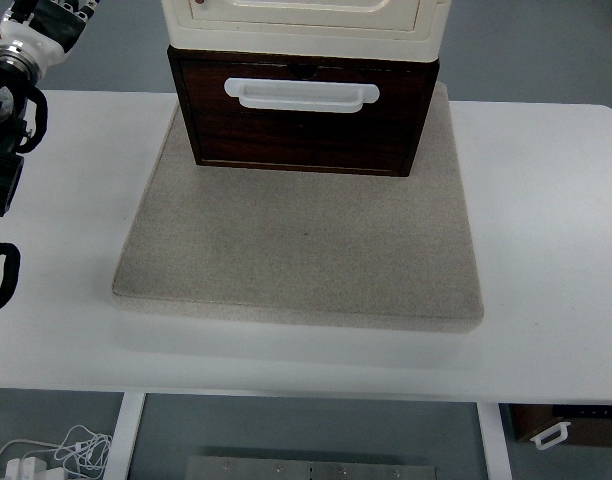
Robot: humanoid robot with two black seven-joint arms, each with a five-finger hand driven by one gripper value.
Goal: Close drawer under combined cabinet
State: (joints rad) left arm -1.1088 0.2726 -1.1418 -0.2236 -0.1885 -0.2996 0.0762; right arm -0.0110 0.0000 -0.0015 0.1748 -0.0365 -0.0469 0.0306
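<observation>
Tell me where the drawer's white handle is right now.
In the top view, the white handle sits upper centre on the dark wooden drawer front, just under the cream cabinet and above the grey stone slab.

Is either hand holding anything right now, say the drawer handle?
Nothing visibly held. The drawer handle is untouched; the left arm sits at the left edge, its hand cut off from view. The right arm is out of view.

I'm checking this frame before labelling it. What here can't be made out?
- Left hand, top view: cut off by the top-left corner, so its fingers cannot be judged.
- Right arm: out of frame.
- Cream cabinet: upper part cropped by the top edge.
- Dark wooden drawer: depth behind its front hidden under the cabinet.
</observation>
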